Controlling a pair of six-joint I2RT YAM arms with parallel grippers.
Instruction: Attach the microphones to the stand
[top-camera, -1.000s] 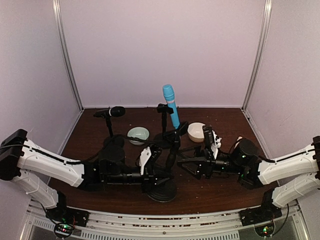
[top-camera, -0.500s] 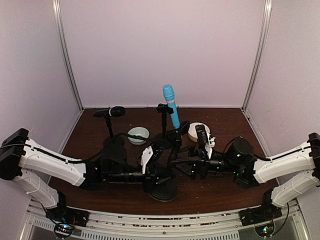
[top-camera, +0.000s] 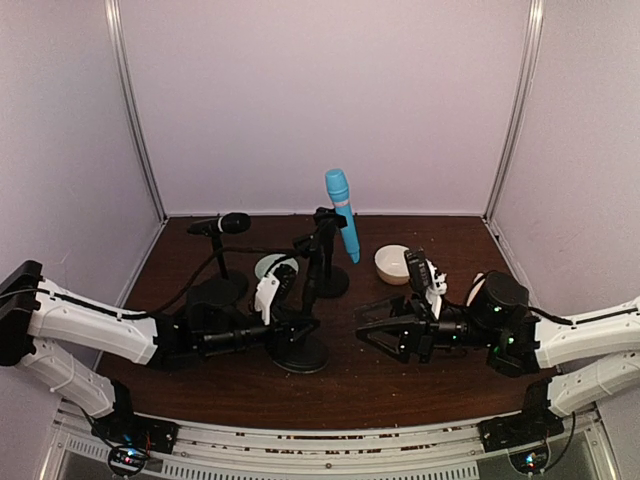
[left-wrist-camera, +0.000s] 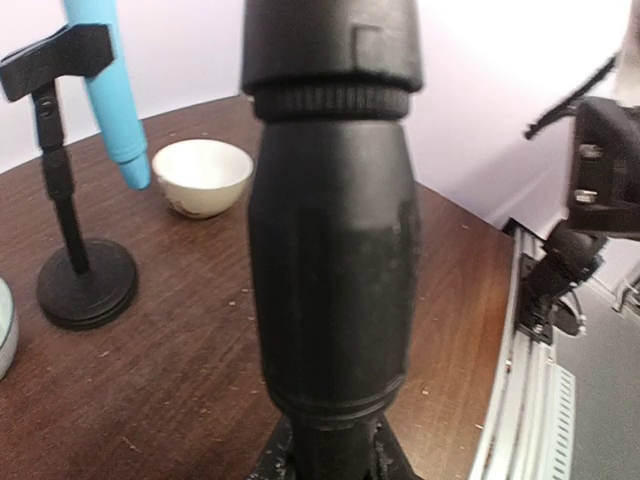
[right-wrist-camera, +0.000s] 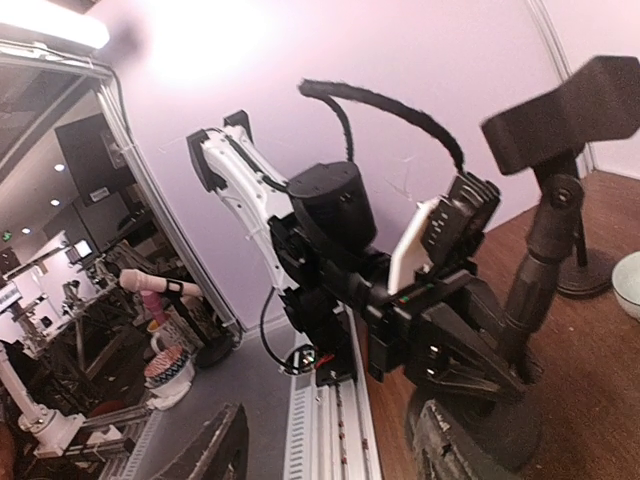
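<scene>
**Overhead view.** The left gripper (top-camera: 299, 319) is clamped low on the post of the near stand (top-camera: 311, 272), whose round base rests on the table (top-camera: 420, 392). The top of this stand leans back in front of the middle stand (top-camera: 331, 283). The blue mic (top-camera: 341, 212) sits tilted, head up, at the middle stand's clip. The black mic (top-camera: 232, 222) lies level in the clip of the left stand (top-camera: 217, 266). A green bowl (top-camera: 266, 265) is half hidden behind the left gripper. A cream bowl (top-camera: 392, 264) lies between the middle stand and the right arm. The right gripper (top-camera: 363, 328) hangs just right of the near stand and apart from it, jaws moderately parted on nothing. A pale object (top-camera: 477, 288) shows behind the right wrist, too hidden to identify.

**Left wrist view.** The near stand's post fills the middle of the frame, and the fingertips show on both sides of it at the bottom edge. Beyond it are the middle stand, the blue mic's lower end clear of the table, and the cream bowl.

**Right wrist view.** Only this view shows the left gripper's clamp on the post side-on, with the near stand's clip bare above it. The right fingers (right-wrist-camera: 226, 446) frame the bottom edge, well apart.
</scene>
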